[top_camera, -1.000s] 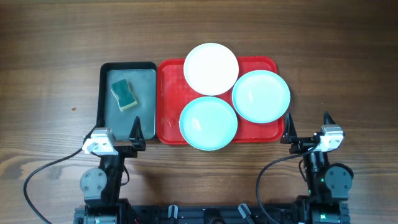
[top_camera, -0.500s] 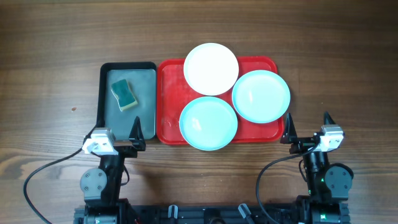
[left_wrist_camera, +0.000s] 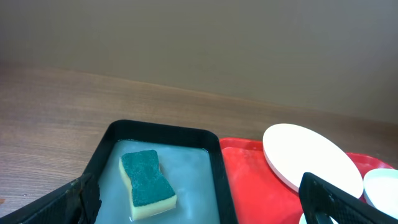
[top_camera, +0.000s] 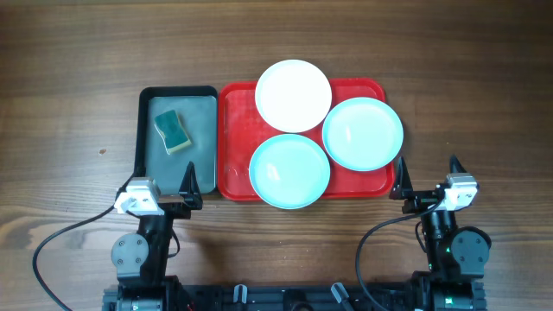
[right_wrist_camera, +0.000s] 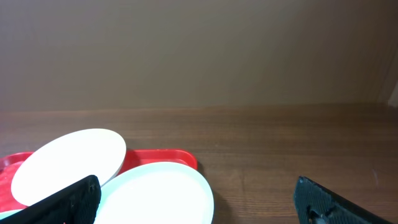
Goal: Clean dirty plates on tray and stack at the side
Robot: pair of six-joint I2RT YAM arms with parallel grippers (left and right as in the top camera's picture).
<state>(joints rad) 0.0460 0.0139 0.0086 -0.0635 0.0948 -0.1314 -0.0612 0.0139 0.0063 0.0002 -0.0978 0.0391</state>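
Observation:
The red tray (top_camera: 233,138) lies at the table's middle and holds three plates. A white plate (top_camera: 293,95) leans on its far rim. One aqua plate (top_camera: 289,170) sits at the near middle, the other aqua plate (top_camera: 363,132) at the right. My left gripper (top_camera: 192,184) is open and empty, at the near edge by the grey tray. My right gripper (top_camera: 428,180) is open and empty, just right of the red tray's near corner. The white plate (left_wrist_camera: 311,157) and red tray (left_wrist_camera: 255,180) show in the left wrist view, the right aqua plate (right_wrist_camera: 155,193) in the right wrist view.
A black-rimmed grey tray (top_camera: 205,130) stands left of the red tray and holds a green and yellow sponge (top_camera: 173,131), also in the left wrist view (left_wrist_camera: 146,184). Bare wood lies to the far left and right of the red tray.

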